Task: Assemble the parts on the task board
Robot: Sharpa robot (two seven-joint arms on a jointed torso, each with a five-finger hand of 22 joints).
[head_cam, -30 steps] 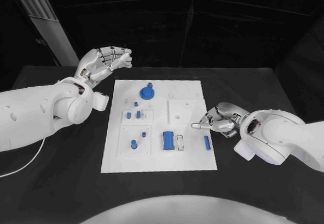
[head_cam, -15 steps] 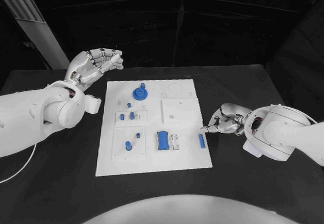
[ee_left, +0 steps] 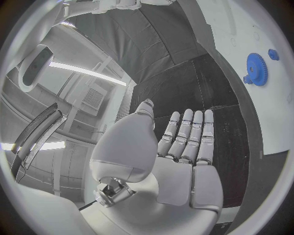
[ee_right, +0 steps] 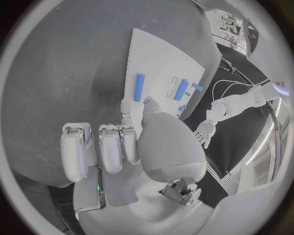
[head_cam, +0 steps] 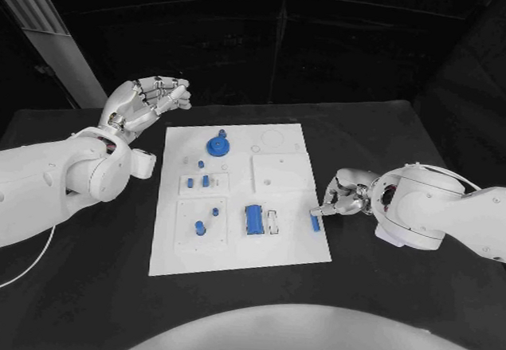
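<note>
Hard to make out the small stuff here. The white board (head_cam: 238, 198) sits mid-frame on the black surface (head_cam: 407, 296), and I count roughly seven blue parts on it, though a few are just specks. The clear ones: one gear (head_cam: 217, 147) near the top of the board, one big block (head_cam: 253, 217) in the lower middle, and one slim bar (head_cam: 315, 221) by the board's right edge. The rest are little pegs in the left column, too small to tell apart or say how they sit.

The right hand (head_cam: 342, 196) is at the board's right edge, fingers curled in, with a fingertip right at the upper end of that bar. Whether it's actually pressing it or just beside it I can't tell; in the right wrist view the bar (ee_right: 139, 87) lies just past the fingertips (ee_right: 127, 105) with nothing pinched. Most of that hand is in plain view in the head view.

The left hand (head_cam: 152, 97) hangs in the upper left, off the board, fingers loosely bent, holding nothing. In the left wrist view its fingers (ee_left: 191, 134) lie side by side, the gear (ee_left: 257, 69) off at the rim.
</note>
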